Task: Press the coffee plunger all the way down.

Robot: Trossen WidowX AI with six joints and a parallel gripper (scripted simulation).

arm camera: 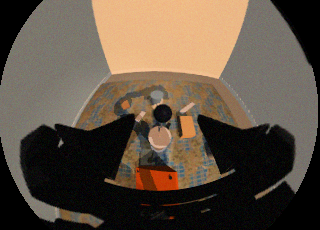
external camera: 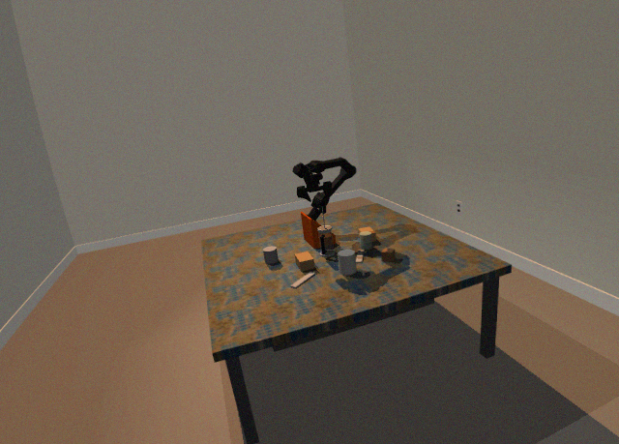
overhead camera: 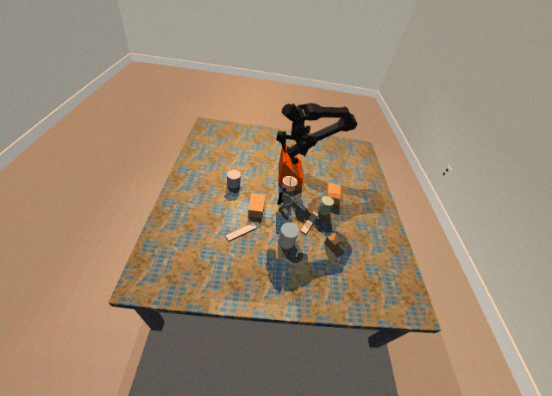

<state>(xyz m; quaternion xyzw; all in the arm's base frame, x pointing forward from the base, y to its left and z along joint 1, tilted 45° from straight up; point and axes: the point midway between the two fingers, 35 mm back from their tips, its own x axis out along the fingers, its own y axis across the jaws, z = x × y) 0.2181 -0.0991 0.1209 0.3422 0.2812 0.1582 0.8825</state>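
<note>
The black six-joint arm [overhead camera: 321, 120] is folded over the patterned blue-and-tan bench [external camera: 259, 299], its black gripper [overhead camera: 290, 138] pointing down above the coffee press [overhead camera: 290, 191]; the fingers are spread wide with nothing between them, and in the wrist view they stand at either side of the frame, well apart from everything below. The coffee press, a small glass-walled cylinder with a pale round lid and a thin plunger rod topped by a dark knob [arm camera: 162, 112], stands upright near the middle of the bench, just in front of the orange box-shaped base [overhead camera: 288, 166] of the arm; in the wrist view the knob lies between the two fingers but far beneath them, not touching. Around the press are a grey cylinder [overhead camera: 288, 235] nearer the front edge, a pale greenish cylinder [overhead camera: 325, 204] to one side, a grey cylinder with a pale top [overhead camera: 233, 179] well apart on the other side, an orange block [overhead camera: 256, 204], a second orange block [overhead camera: 334, 190], a small brown block [overhead camera: 333, 242] and two flat pale strips [overhead camera: 241, 232]; whether the plunger is fully raised cannot be told.
</note>
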